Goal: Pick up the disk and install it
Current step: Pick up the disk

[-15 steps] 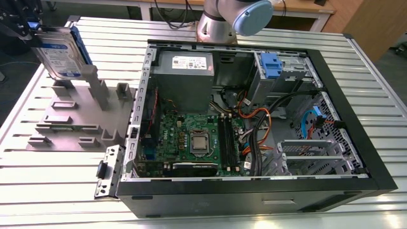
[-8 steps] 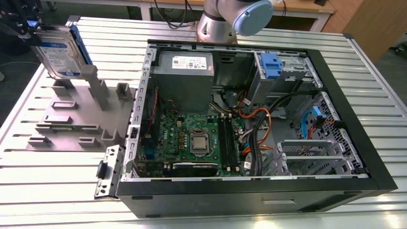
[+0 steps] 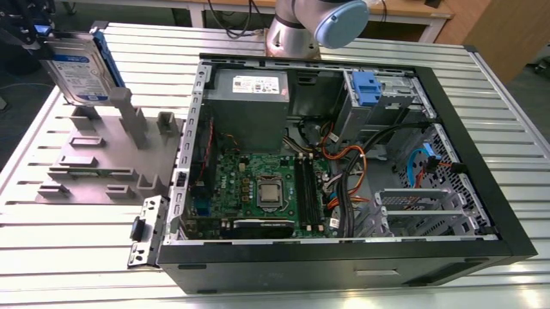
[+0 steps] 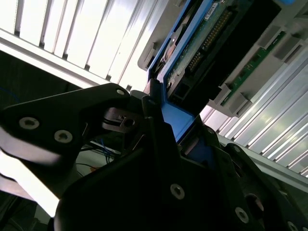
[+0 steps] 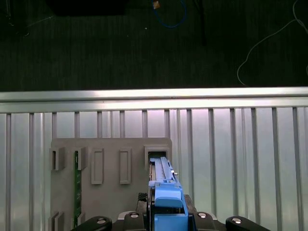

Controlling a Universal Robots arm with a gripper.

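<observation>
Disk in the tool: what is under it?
Under the disk, held upright by the tool, is the grey fixture plate and its slot, resting on the slatted table. Whether the disk's lower edge is clear of the slot is hidden by the disk.

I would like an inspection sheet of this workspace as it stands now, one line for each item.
Surface: slatted aluminium table, carrying fixture and case.
Job's things: the disk, upright in its blue carrier, held over the grey fixture plate; open computer case beside the plate.
Clutter: green circuit strip standing in the plate.
Gripper: gripper shut on the disk's carrier.
Cables: orange, black and blue cables inside the case; loose cables on the dark floor.
Surroundings: arm base by the case's far side; light-wood desk beyond.
</observation>
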